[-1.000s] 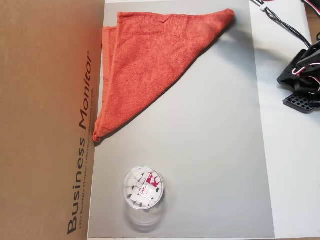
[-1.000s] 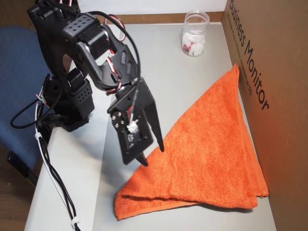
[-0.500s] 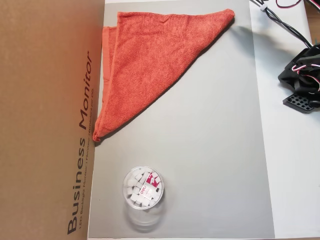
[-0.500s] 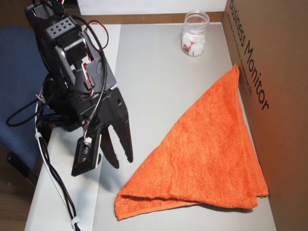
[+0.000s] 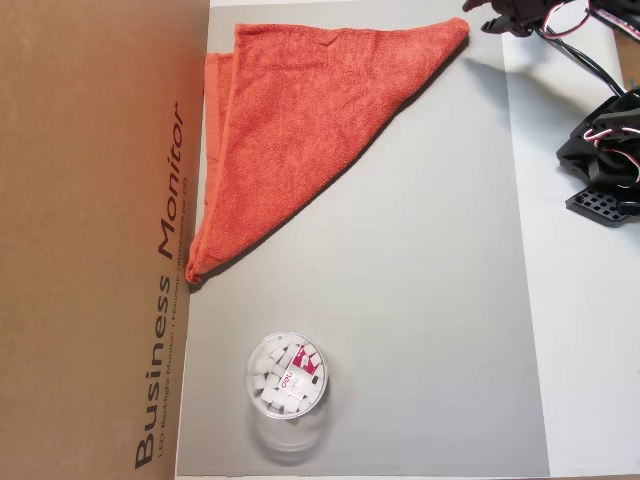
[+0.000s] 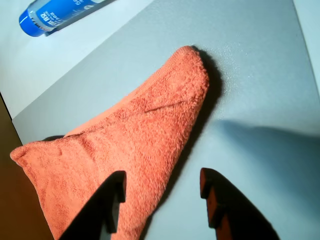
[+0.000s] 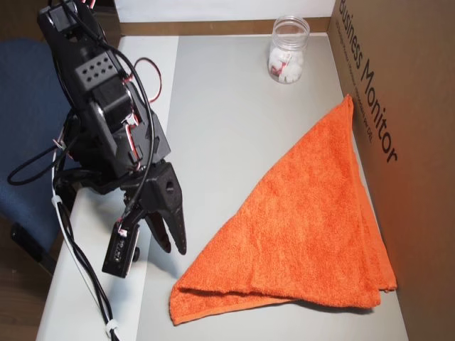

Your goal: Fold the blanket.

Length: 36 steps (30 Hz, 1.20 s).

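The tool (image 6: 162, 200) is wide open, holding nothing, just above the blanket (image 6: 125, 150) folded in a triangle.

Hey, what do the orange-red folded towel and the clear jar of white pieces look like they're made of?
The orange-red folded towel looks like terry cloth: matte, with a fuzzy looped pile and a stitched hem along its edge. The clear jar is see-through and glossy, probably plastic, though glass can't be ruled out.

Nubby terry-cloth blanket (image 7: 306, 227), smooth matt grey mat (image 5: 420, 300), clear plastic cup (image 5: 286, 378), cardboard box (image 5: 90, 240)
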Each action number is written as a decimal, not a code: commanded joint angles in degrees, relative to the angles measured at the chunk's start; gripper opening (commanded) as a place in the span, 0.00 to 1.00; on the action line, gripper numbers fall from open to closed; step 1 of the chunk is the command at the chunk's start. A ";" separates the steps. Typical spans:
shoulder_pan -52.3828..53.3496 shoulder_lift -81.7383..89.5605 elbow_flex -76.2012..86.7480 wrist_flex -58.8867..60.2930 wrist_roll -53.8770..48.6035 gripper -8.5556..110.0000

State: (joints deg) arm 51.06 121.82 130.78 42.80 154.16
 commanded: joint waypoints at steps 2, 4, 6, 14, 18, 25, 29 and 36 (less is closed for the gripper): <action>-0.26 1.14 3.87 -10.37 -2.55 0.20; -0.35 1.14 6.06 -13.18 -4.04 0.20; -0.44 1.14 8.26 -15.73 -4.92 0.20; -0.26 1.14 15.56 -22.68 -8.00 0.20; -0.44 0.79 18.81 -28.30 -9.58 0.20; 0.00 -6.86 18.63 -38.85 -14.59 0.20; -0.44 -9.58 18.98 -44.12 -18.11 0.20; -2.37 -14.24 18.72 -50.45 -21.80 0.20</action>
State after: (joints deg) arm 49.04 108.19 150.38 -4.92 135.00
